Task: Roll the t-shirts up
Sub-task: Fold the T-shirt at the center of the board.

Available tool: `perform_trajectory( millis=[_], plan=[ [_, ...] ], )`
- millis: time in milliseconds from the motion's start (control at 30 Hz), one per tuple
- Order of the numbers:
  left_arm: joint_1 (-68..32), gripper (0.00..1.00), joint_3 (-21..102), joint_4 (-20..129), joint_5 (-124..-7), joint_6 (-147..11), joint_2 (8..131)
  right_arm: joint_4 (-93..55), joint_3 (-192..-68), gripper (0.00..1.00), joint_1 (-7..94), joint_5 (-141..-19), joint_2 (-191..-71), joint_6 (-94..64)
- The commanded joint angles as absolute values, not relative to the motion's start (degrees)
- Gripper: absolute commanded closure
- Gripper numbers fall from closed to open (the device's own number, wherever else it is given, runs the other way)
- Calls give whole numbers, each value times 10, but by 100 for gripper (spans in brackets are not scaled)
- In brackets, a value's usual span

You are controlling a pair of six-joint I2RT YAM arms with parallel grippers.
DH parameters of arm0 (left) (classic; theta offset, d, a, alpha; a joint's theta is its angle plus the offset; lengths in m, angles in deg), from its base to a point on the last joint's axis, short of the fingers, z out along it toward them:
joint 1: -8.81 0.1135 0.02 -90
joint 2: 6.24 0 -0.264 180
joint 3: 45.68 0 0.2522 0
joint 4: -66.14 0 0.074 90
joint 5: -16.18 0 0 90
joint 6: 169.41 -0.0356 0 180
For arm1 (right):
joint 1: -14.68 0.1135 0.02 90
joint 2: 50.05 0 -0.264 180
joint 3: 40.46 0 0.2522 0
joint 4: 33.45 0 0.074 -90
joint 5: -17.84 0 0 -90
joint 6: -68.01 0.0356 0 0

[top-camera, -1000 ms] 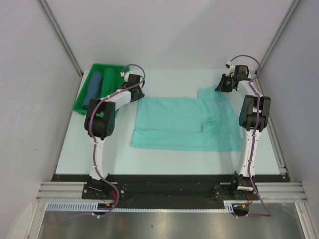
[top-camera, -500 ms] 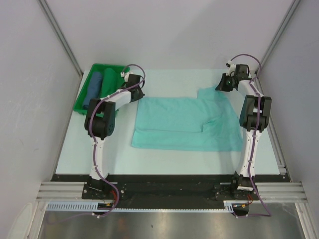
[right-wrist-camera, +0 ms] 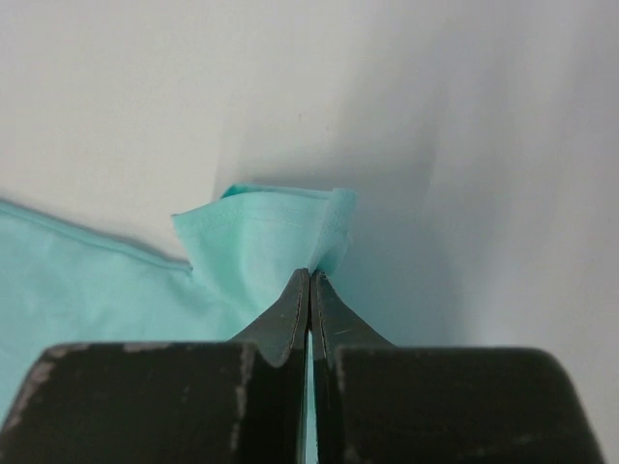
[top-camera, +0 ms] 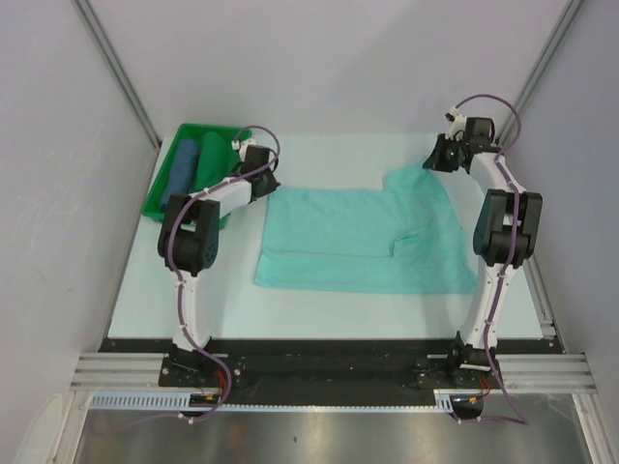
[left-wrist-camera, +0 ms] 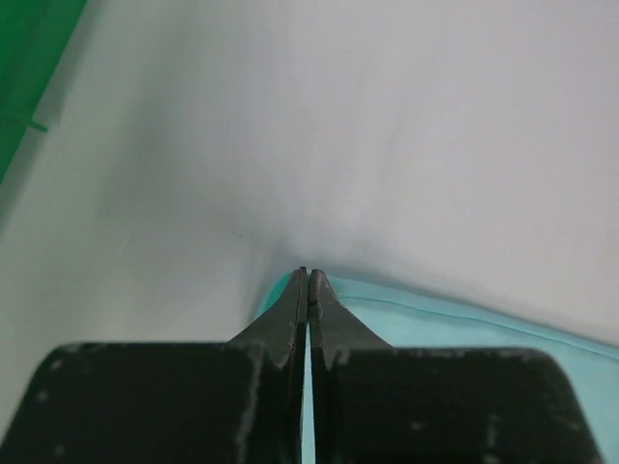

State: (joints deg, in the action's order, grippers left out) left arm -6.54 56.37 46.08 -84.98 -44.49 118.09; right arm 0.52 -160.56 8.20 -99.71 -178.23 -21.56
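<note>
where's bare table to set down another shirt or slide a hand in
Bare table lies behind the mint shirt, between the green tray and the right gripper; also left of the shirt and in a strip in front of it. The tray has some room on its right side: a blue rolled shirt and a dark green one lie in it.

T-shirt (top-camera: 358,242) on table (top-camera: 174,290); tray (top-camera: 205,129), apparently holding two rolls (top-camera: 182,172), behind-left.

Top view: high, near side, looking down. Wrist views: close behind fingers (left-wrist-camera: 285,324). Shared: mint t-shirt (top-camera: 348,237).
</note>
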Motion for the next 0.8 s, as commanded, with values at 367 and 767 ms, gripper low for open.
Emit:
perform_trajectory(
  millis=[367, 767],
  plan=[
    [-64, 100, 395, 541, -832, -449, 1001, 19, -1428, 100, 46, -1041, -1565, -247],
    [-69, 100, 263, 571, -834, -417, 921, 119, -1320, 100, -5, -1095, -1465, -327]
  ],
)
